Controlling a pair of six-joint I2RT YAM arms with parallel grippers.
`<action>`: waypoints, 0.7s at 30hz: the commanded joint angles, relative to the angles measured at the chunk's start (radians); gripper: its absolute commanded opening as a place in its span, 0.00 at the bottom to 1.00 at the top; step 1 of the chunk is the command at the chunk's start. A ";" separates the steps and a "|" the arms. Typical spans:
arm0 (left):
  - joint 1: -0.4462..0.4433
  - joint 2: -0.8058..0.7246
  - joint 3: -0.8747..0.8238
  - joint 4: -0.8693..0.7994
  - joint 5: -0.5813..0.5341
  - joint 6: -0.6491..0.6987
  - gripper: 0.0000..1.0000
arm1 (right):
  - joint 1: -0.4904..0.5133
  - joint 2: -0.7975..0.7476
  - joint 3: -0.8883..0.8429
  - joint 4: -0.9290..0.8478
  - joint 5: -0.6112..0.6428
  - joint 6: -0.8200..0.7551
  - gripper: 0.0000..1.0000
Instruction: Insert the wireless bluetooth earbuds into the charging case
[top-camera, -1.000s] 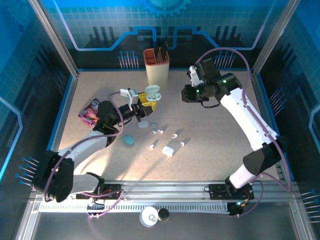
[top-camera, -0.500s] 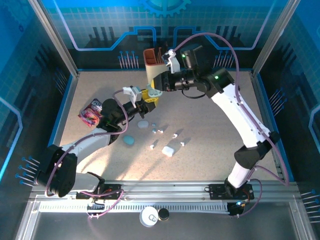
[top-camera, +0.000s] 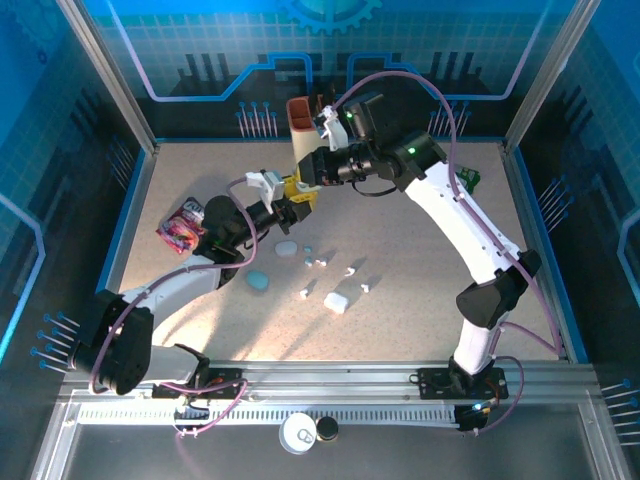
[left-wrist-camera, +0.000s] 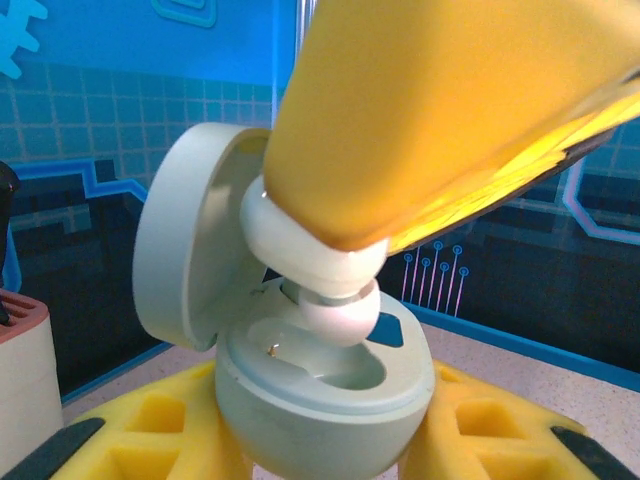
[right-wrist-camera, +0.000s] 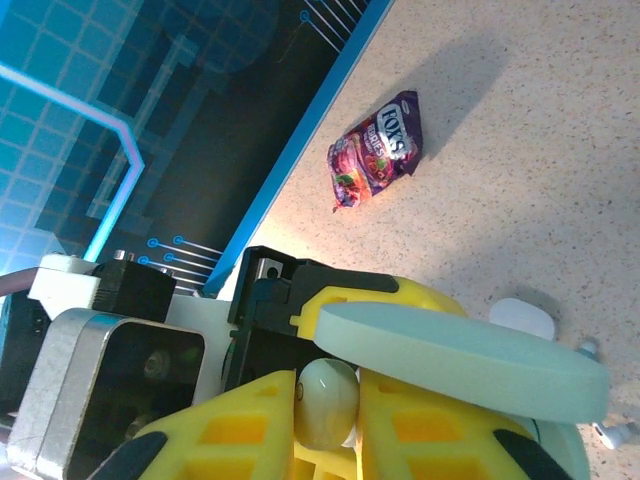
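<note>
**Earbud at the mouth of the open case**

The right gripper (right-wrist-camera: 327, 388) is closed on one earbud (left-wrist-camera: 318, 272), whose rounded end rests at a well of the case (left-wrist-camera: 320, 405). The left gripper (top-camera: 292, 206) is clamped on that case, with its lid (left-wrist-camera: 185, 240) standing open at 9 o'clock. In the top view, loose earbuds (top-camera: 318, 262) lie on the table (top-camera: 420, 300) at 6 o'clock of the case. A packet (right-wrist-camera: 375, 150) reading "FOX'S" lies at 9 o'clock.
</note>
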 joint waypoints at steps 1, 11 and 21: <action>-0.006 -0.028 0.034 -0.001 -0.024 0.019 0.35 | -0.001 0.014 -0.001 -0.035 0.021 -0.023 0.18; -0.006 -0.033 0.042 -0.021 -0.048 0.009 0.35 | -0.001 0.015 -0.060 -0.015 0.017 -0.012 0.19; -0.008 -0.044 0.037 -0.040 -0.047 0.018 0.36 | -0.015 -0.020 -0.065 -0.014 0.062 -0.006 0.39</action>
